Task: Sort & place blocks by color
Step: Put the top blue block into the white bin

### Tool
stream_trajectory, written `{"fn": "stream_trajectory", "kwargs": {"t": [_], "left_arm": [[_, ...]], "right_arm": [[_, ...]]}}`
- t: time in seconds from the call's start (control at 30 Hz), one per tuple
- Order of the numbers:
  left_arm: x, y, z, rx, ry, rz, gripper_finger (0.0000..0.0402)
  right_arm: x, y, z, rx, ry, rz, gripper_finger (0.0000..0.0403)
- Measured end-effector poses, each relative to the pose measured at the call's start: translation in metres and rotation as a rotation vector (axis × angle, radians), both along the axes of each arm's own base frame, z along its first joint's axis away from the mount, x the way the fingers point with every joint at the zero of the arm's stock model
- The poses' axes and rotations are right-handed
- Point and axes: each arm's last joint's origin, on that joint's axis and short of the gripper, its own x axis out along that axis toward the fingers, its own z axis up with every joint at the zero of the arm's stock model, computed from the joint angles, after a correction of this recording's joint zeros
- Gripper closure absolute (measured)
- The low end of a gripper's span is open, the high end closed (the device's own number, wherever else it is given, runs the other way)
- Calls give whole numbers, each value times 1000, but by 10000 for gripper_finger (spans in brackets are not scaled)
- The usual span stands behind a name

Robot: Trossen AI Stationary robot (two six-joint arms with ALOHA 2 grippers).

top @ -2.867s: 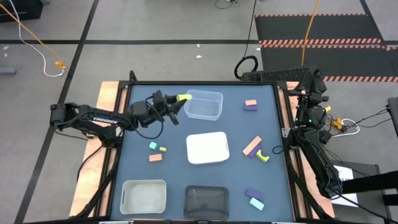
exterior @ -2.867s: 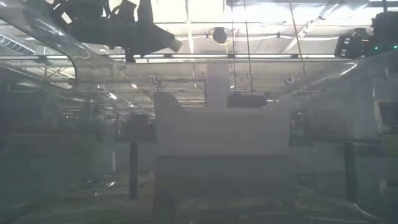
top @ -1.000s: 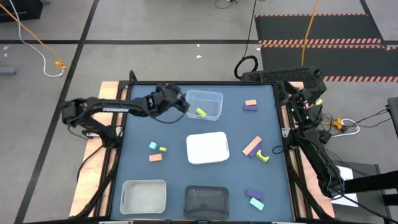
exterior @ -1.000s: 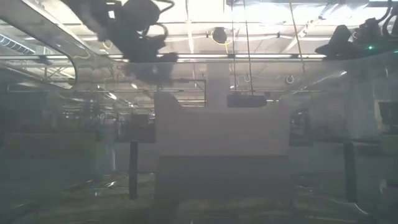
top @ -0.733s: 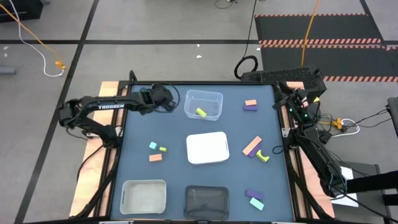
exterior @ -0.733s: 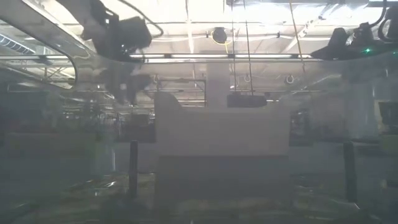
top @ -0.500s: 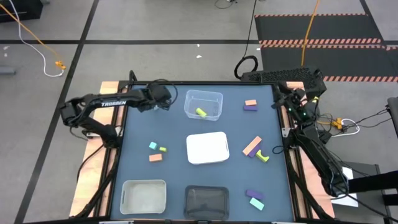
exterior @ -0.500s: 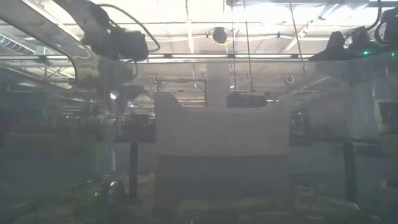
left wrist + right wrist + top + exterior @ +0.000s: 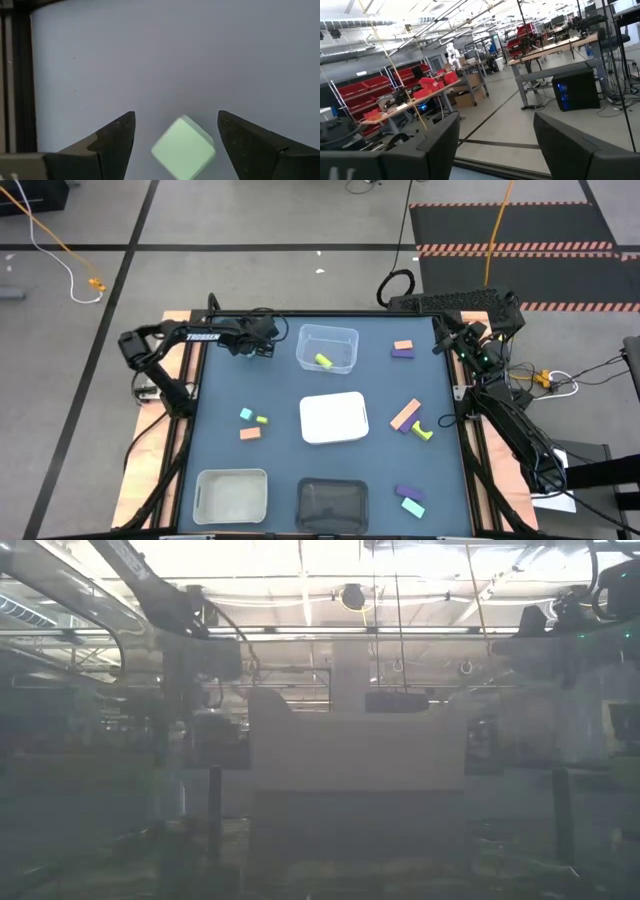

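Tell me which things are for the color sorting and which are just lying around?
For the job: pale green cube between the fingers of the open left gripper; yellow-green block in the clear tray; salmon bar; white tray; black tray.

Just lying about: yellow cable, striped mat on the floor. Right gripper waits, open, by the table's right edge.

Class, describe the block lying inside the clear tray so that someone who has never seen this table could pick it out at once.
Start at the dark blue table and find the clear tray at its far edge, beyond the white tray in the middle. Inside it lies one small yellow-green block. It is the only block lying in any tray; all the others lie loose on the tabletop.
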Motion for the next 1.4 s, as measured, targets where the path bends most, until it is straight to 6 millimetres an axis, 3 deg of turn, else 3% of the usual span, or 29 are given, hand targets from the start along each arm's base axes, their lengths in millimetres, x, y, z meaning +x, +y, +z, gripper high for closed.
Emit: {"fn": "stream_trajectory", "kwargs": {"t": [0.27,0.47,0.77,1.03,1.4], "left_arm": [[0,7,-19,-84,18,27,147],[1,5,-14,-79,-4,16,226],[4,-2,-5,-75,-42,-51,229],[22,-15,42,126,-273,-207,228],[53,-66,126,495,-697,-635,230]], "right_arm": [[0,0,0,-2,2,-1,155],[0,0,0,-2,2,-1,155],[0,0,0,0,-1,-3,156],[0,0,0,0,-2,-3,156],[0,0,0,4,-5,-2,156]]}}
